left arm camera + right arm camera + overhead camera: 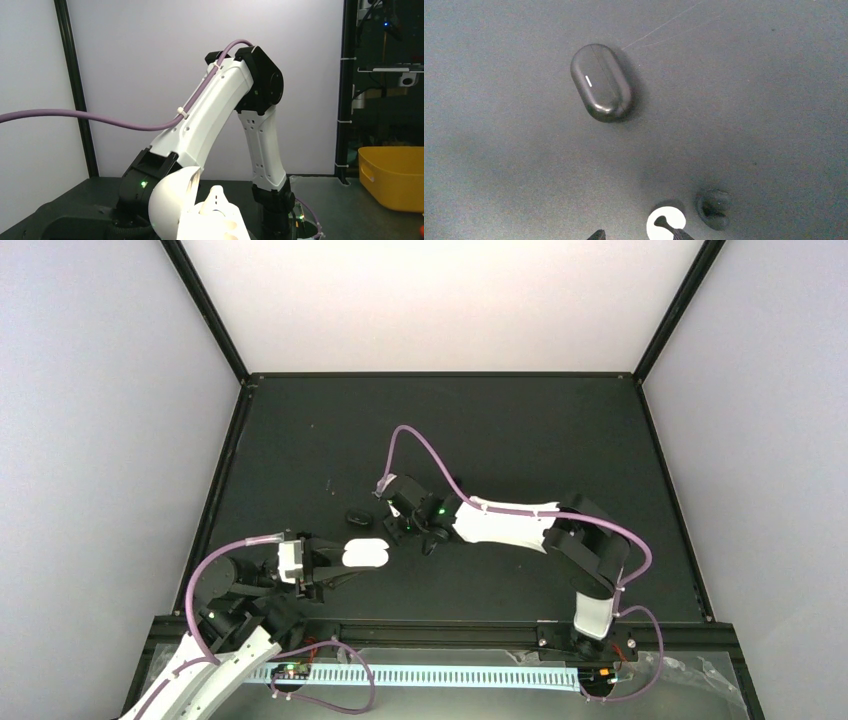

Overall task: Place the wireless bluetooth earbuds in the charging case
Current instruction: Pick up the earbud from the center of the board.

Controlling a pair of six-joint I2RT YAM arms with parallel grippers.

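My left gripper (335, 562) is shut on the white charging case (365, 553), holding it just above the table near the front left. In the left wrist view the case (170, 210) has its lid up, and one white earbud (216, 197) sits in it. My right gripper (639, 236) hovers low over the table with its jaws apart. A white earbud (665, 224) lies on the mat against the right fingertip (679, 234). A black earbud (713, 208) lies just to its right. The closed black case (601, 82) (357, 514) rests farther off.
The right arm (225, 115) rises beyond the white case in the left wrist view. A yellow bin (395, 175) stands outside the black frame posts (345, 90). Purple cables loop over both arms. White walls enclose the dark mat (500, 430).
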